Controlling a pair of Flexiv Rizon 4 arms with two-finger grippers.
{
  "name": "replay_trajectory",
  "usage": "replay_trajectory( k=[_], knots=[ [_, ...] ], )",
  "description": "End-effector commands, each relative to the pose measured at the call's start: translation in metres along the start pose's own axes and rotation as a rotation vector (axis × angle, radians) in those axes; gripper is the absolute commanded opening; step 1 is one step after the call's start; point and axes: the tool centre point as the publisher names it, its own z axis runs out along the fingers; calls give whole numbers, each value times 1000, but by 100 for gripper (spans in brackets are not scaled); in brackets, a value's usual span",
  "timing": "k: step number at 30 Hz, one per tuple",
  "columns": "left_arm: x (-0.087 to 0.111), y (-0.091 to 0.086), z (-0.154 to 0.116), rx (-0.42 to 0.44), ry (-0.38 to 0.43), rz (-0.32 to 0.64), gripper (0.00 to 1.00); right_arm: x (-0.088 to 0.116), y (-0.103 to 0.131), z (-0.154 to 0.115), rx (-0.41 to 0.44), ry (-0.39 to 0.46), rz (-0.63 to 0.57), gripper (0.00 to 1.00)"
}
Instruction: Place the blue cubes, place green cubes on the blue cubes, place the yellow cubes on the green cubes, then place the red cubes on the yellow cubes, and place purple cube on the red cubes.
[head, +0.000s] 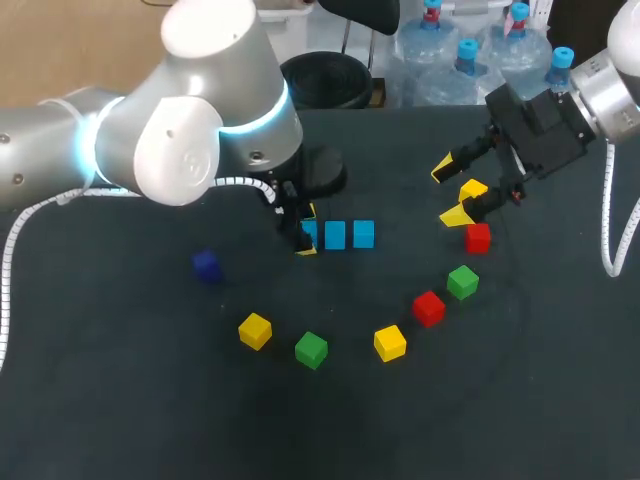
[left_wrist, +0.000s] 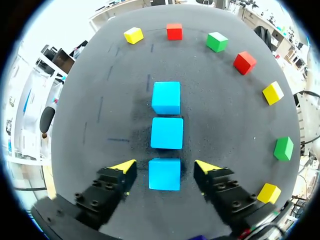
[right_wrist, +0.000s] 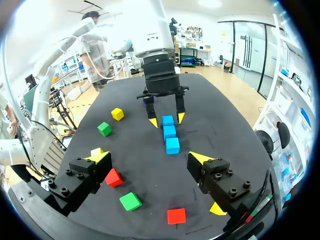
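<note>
Three light blue cubes lie in a row on the dark table; the left one (head: 308, 235) (left_wrist: 165, 174) sits between the fingers of my left gripper (head: 307, 237) (left_wrist: 165, 168), which is open with a gap on each side. The other two (head: 335, 235) (head: 363, 234) follow on its right. Green cubes (head: 311, 349) (head: 462, 282), yellow cubes (head: 255, 330) (head: 390, 342) and red cubes (head: 428, 308) (head: 477, 238) curve around the front. A purple cube (head: 206, 265) lies to the left. My right gripper (head: 452, 192) (right_wrist: 150, 159) hovers open at the right, beside a third yellow cube (head: 473, 189) (right_wrist: 97, 151).
My left arm's big elbow (head: 200, 110) hangs over the table's back left. A black round object (head: 325, 80) stands at the far edge behind the blue row.
</note>
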Motion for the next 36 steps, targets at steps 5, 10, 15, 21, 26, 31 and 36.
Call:
replay_trajectory(
  k=[5,10,15,21,26,31,36],
  knots=[
    [-2,4,-10,-2,-5,-8,100,0,-1,1,-1,-2,-1,100],
    [-4,5,-24,-18,-7,-28,100,0,-1,1,-1,-2,-1,100],
    [-5,5,-47,-48,-29,-53,100,0,-1,1,-1,-2,-1,100],
    [-2,-1,-77,-90,-46,-85,100,0,-1,1,-1,-2,-1,100],
    [3,-11,-102,-119,-50,-112,100,0,-1,1,-1,-2,-1,100],
    [10,-23,-122,-146,-71,-141,100,0,-1,1,-1,-2,-1,100],
    [17,-34,-141,-178,-112,-176,100,0,-1,1,-1,-2,-1,100]
  ],
)
